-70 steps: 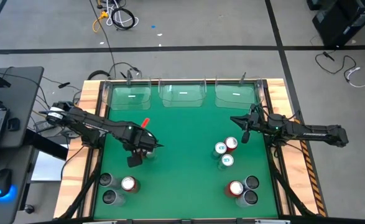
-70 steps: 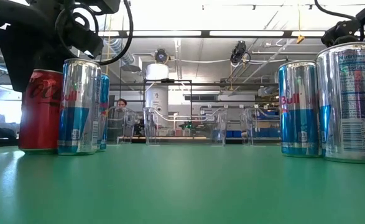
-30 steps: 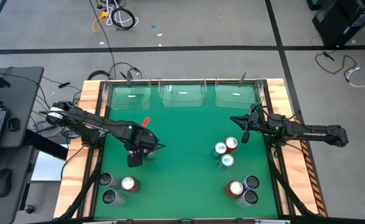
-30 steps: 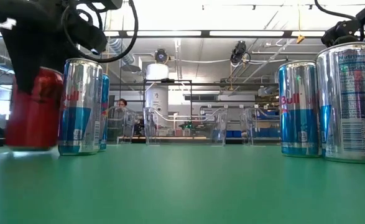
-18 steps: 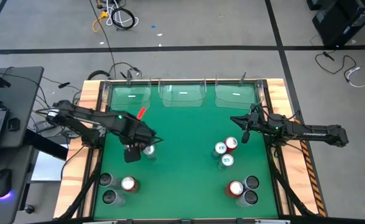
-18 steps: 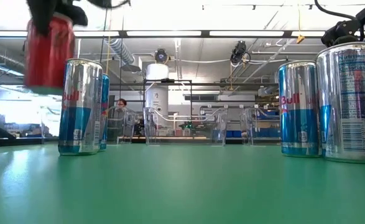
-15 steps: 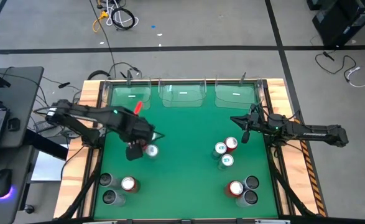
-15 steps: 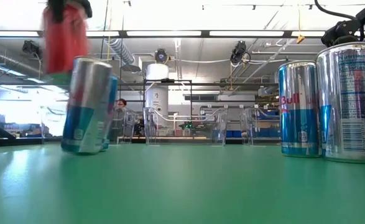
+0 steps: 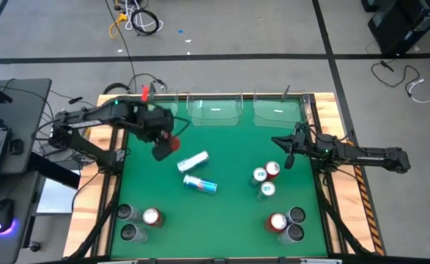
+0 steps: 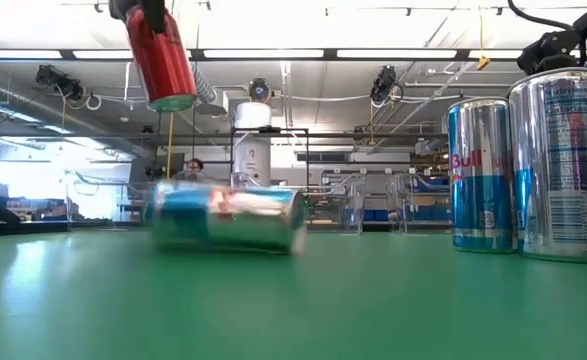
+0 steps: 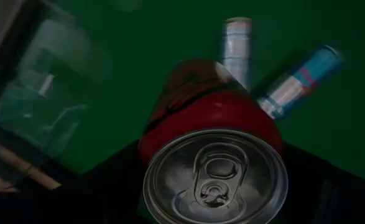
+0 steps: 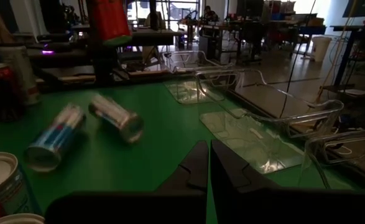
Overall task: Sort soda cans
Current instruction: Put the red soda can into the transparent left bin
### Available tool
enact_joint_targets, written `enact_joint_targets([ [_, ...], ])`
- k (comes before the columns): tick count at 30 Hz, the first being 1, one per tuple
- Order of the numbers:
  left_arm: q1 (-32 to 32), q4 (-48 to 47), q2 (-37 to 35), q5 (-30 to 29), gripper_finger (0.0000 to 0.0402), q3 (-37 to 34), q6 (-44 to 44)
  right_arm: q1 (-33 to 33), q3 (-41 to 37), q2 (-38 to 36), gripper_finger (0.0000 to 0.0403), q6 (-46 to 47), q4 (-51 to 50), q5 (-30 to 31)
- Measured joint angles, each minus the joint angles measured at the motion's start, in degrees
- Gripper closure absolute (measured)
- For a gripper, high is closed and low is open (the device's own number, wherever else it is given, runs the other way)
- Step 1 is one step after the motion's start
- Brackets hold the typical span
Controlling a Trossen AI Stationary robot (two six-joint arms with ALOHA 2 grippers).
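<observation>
Now the red can (image 9: pixel 171 144) is up off the green mat (image 9: pixel 222 220), pinched in the left gripper (image 9: pixel 163 147) and carried toward the three clear bins (image 9: pixel 216 111) along the far edge, nearest the leftmost one. A second ago it stood on the mat with two blue-and-white cans (image 9: pixel 197 172) just beside it; as it was lifted those two tipped, and they now lie on their sides a little way from the gripper, toward the middle of the mat. That looks like a setback for the sorting: one red can seems close to being dropped off, but the two fallen cans may roll and will likely need a different grasp.

From above, the fallen pair sits well apart from the upright cans (image 9: pixel 267 180) on the right and the small group (image 9: pixel 140 221) at the near left corner. At table height only one fallen can (image 10: pixel 225 218) shows clearly, blurred as if rolling, with the red can (image 10: pixel 160 52) hanging high above it. The left wrist view shows the can's silvery top (image 11: pixel 215 180) facing the camera and both fallen cans beyond. The right gripper (image 9: pixel 288 152) waits beside the upright cans, fingers pressed together
</observation>
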Motion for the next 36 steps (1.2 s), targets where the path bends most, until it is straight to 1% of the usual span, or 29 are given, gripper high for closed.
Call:
enact_joint_targets([
  [5, 6.4, 0.1, -0.1, -4.8, 0.0107, 0.0, 1.3, 0.0, 0.0, 0.0, 0.0396, 0.0, 0.3, 0.0],
  [10, 16.6, 0.1, 0.1, -6.0, 0.0107, 0.0, 5.3, 0.0, 0.0, 0.0, 0.0396, 0.0, 0.3, 0.0],
  [12, 21.4, 0.3, 0.2, -5.7, 0.0107, 0.0, 8.0, 0.0, 0.0, 0.0, 0.0396, 0.0, 0.3, 0.0],
  [15, 28.1, 2.0, 0.9, -3.2, 0.0107, 0.0, 11.9, 0.0, 0.0, 0.0, 0.0396, 0.0, 0.3, 0.0],
  [20, 36.5, 5.6, 4.7, 0.5, 0.0107, 0.0, 17.7, 0.0, 0.0, 0.0, 0.0396, 0.0, 0.3, 0.0],
  [22, 38.7, 6.0, 7.2, 2.3, 0.0107, 0.0, 19.3, 0.0, 0.0, 0.0, 0.0396, 0.0, 0.3, 0.0],
  [24, 40.1, 6.9, 10.1, 2.7, 0.0107, 0.0, 21.9, 0.0, 0.0, 0.0, 0.0396, 0.0, 0.3, 0.0],
  [28, 42.3, 8.0, 16.2, 1.3, 0.0107, 0.0, 25.9, 0.0, 0.0, 0.0, 0.0396, 0.0, 0.3, 0.0],
  [31, 43.8, 10.8, 20.3, 0.0, 0.0107, 0.0, 28.5, 0.0, 0.0, 0.0, 0.0396, 0.0, 0.3, 0.0],
  [36, 45.2, 14.4, 25.3, 0.2, 0.0107, 0.0, 31.9, 0.0, 0.0, 0.0, 0.0396, 0.0, 0.3, 0.0],
])
